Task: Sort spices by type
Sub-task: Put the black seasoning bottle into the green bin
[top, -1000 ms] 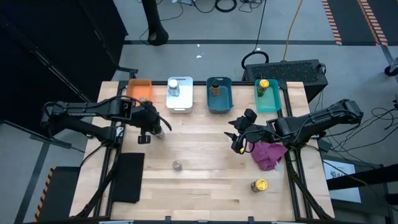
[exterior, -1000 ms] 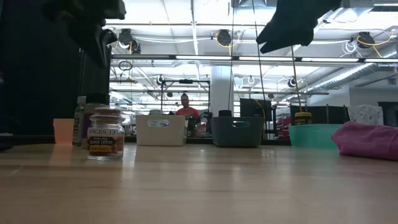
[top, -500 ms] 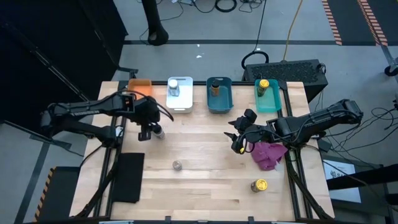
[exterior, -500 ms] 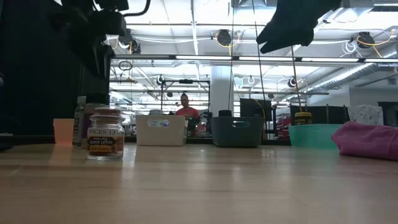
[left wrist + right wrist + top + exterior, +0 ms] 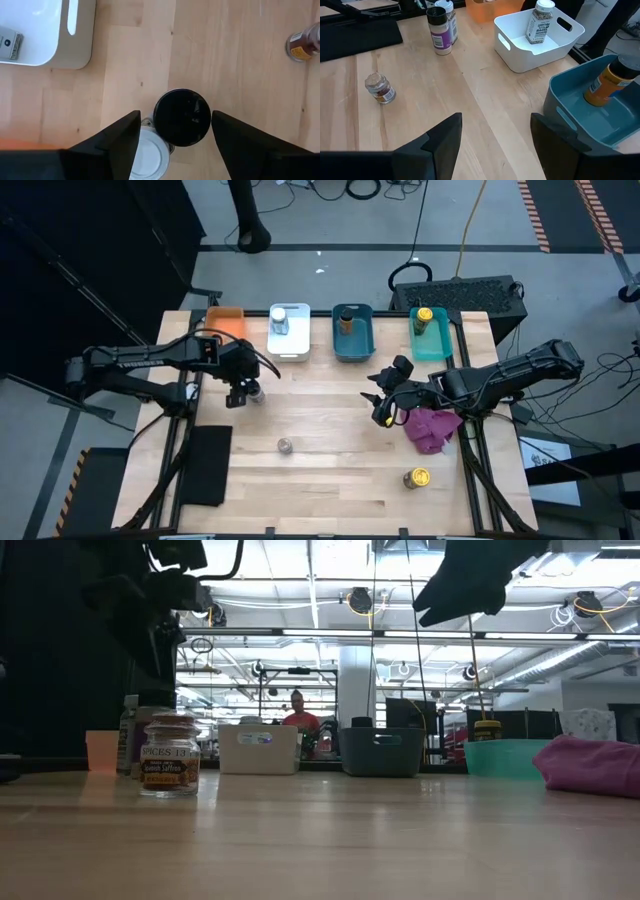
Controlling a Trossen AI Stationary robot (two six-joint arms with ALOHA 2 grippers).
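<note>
We judge the step in hand to be a set-down or a fresh grasp near the surface's ten o'clock. Our left hand (image 5: 172, 137) hangs over a black-lidded jar (image 5: 181, 117) with its fingers spread wide on either side, clear of the lid. A white-lidded jar (image 5: 149, 157) stands touching that jar, partly under one finger. Both sit on the bare surface (image 5: 330, 440) just at six o'clock of the orange bin (image 5: 224, 321) and the white bin (image 5: 289, 333).

Our right hand (image 5: 380, 402) waits around three o'clock of the surface's middle, beside the magenta cloth (image 5: 432, 427); its fingers stand moderately apart and hold nothing.

Of the spices, one jar lies in the white bin, one orange-bodied jar in the blue bin (image 5: 352, 332) and one yellow-lidded jar in the teal bin (image 5: 432, 335). A small glass jar (image 5: 285, 445) with a brownish lid stands near the surface's middle, and a yellow-lidded jar (image 5: 416, 478) near five o'clock.

The next move, we judge, calls for choosing between the two touching jars without knocking the neighbour, then carrying the pick to its matching bin.

The jars are smooth, round cylinders with paper labels; the bins are glossy rectangular plastic with rounded corners, and the surface is pale wooden planking.
</note>
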